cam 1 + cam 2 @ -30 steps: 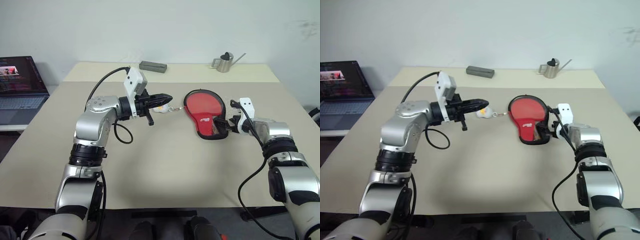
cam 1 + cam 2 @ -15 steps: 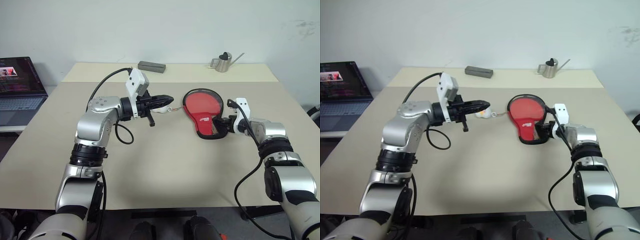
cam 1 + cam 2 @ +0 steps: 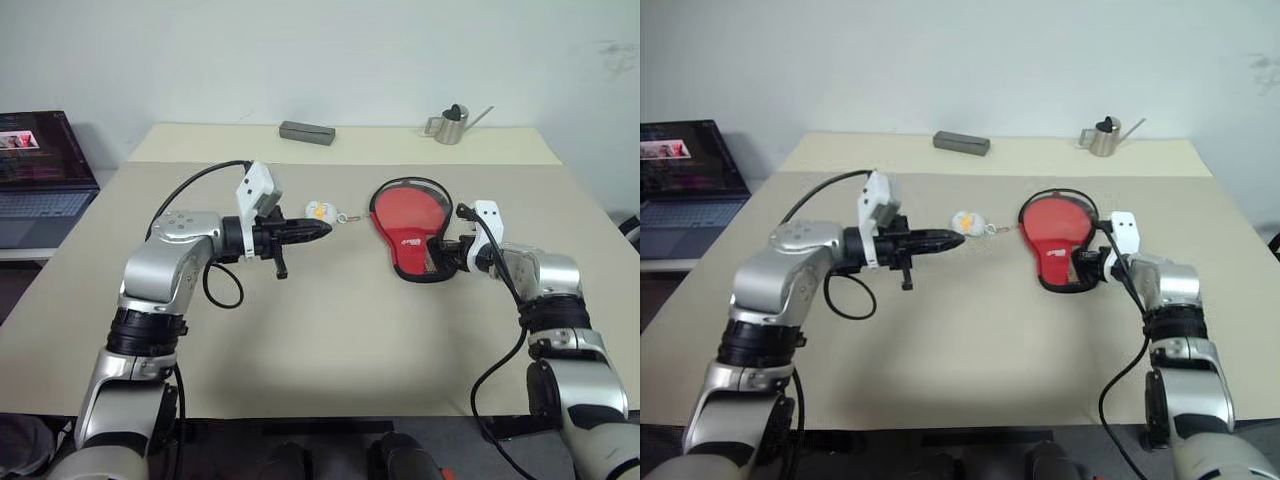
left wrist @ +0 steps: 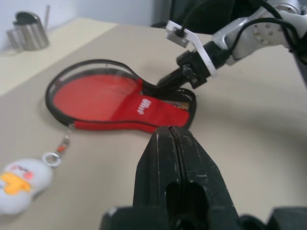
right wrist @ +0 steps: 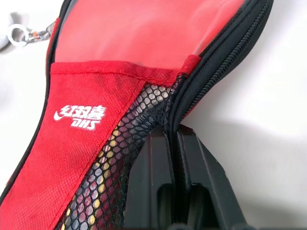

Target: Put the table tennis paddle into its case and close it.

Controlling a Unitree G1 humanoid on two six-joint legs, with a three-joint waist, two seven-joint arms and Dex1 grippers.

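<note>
The red case (image 3: 405, 218) lies flat on the table, right of centre, round end away from me. Its white-yellow charm (image 3: 319, 210) rests on the table to its left, linked by a short chain. My right gripper (image 3: 447, 253) is shut on the case's black zip edge (image 5: 192, 91) at the narrow end, beside the mesh pocket (image 5: 120, 158). My left gripper (image 3: 320, 229) is shut on nothing and hovers just in front of the charm, pointing towards the case (image 4: 100, 98). The table tennis paddle is hidden; yellowish stripes show faintly through the mesh.
A grey block (image 3: 305, 131) and a small metal watering pot (image 3: 450, 125) stand at the table's far edge. An open laptop (image 3: 40, 175) sits on a lower surface to the left.
My right gripper has kept its hold on the case's narrow end. My left gripper has drawn back and down from the charm, which now lies apart from it on the table.
</note>
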